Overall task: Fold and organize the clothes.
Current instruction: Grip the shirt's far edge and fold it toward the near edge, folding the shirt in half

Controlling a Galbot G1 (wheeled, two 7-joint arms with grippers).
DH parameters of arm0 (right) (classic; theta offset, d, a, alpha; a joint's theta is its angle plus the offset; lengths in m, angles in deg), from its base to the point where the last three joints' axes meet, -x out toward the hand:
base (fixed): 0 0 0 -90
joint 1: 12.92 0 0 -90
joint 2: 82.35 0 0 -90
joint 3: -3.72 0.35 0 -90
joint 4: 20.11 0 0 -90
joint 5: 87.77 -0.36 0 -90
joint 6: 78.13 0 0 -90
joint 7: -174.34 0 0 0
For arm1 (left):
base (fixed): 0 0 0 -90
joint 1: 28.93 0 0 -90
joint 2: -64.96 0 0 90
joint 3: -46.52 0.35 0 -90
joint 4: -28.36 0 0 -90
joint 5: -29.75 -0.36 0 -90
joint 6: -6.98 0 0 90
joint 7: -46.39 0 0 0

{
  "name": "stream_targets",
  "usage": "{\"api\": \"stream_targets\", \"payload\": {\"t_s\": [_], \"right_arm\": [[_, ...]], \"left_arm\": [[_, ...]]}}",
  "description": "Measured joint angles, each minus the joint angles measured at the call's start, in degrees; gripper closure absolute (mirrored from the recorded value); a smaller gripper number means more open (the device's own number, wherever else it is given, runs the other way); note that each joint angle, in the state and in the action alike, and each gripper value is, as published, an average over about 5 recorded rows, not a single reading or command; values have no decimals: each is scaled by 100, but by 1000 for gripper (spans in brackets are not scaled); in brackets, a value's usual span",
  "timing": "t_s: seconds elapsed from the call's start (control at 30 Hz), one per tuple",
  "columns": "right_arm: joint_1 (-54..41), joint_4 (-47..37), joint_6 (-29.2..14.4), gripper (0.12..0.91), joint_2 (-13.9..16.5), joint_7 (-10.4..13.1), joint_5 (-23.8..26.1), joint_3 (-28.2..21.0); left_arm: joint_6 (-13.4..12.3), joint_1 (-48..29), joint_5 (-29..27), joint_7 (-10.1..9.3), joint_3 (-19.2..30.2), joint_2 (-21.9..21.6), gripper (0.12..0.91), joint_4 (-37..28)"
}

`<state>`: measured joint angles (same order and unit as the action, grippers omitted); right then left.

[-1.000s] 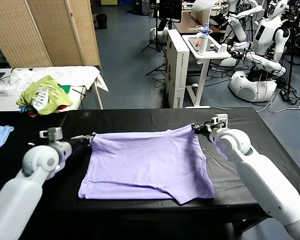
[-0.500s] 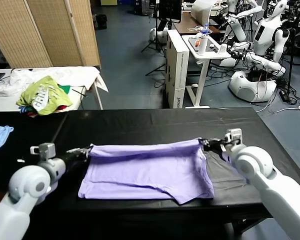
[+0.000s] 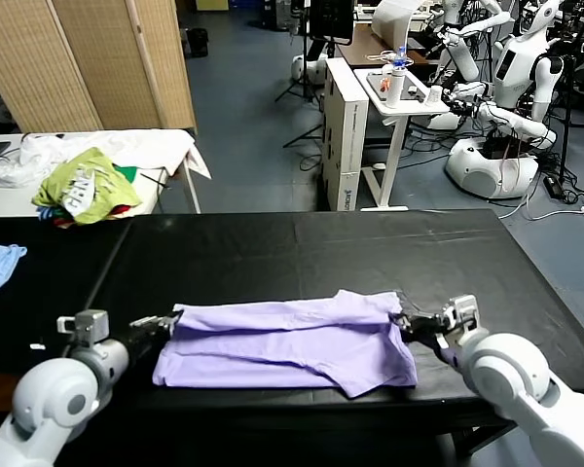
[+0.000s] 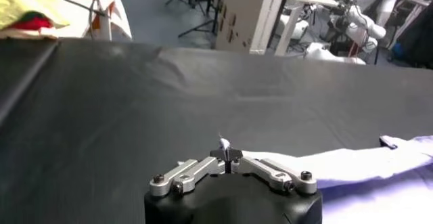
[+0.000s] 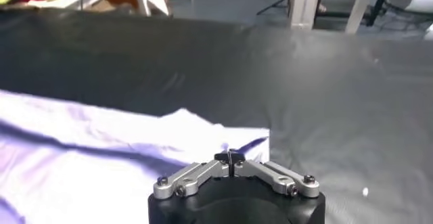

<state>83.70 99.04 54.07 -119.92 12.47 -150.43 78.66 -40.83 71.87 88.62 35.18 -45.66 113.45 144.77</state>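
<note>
Lavender T-shirt (image 3: pixel 292 341), plain and without writing, lies folded near the table's (image 3: pixel 273 243) front edge; left gripper (image 3: pixel 171 321) and right gripper (image 3: pixel 406 322) pinch its corners.

Both arms reach low, one at each side. The left gripper (image 3: pixel 171 319) is pinched tight. The right gripper (image 3: pixel 404 322) is pinched tight too.

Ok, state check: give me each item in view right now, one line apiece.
T-shirt: lying on the table, far edge folded toward the near edge, pinched at both ends.
Left gripper: shut on the T-shirt's left corner.
Right gripper: shut on the T-shirt's right corner.
Black table covering: spread flat.
</note>
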Motion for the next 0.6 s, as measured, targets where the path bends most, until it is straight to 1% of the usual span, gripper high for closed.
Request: {"api": "stream_targets", "payload": {"t_s": [0.17, 0.33, 0.4, 0.43, 0.5, 0.6], "right_arm": [[42, 16, 0, 886, 0, -8, -2, -15], [107, 74, 0, 886, 6, -13, -11, -26], [137, 105, 0, 867, 19, -5, -19, -7], [155, 124, 0, 840, 27, -2, -22, 11], [193, 167, 0, 746, 41, 2, -27, 57], [254, 256, 0, 558, 49, 23, -30, 133]], "left_arm": [[0, 345, -65, -41, -105, 77, 879, 245], [0, 629, -224, -35, -217, 179, 879, 373], [0, 735, -272, -20, -269, 218, 879, 411], [0, 786, -299, -10, -299, 238, 879, 432], [0, 887, -351, 6, -354, 282, 879, 475], [0, 1020, -436, 2, -421, 360, 879, 521]]}}
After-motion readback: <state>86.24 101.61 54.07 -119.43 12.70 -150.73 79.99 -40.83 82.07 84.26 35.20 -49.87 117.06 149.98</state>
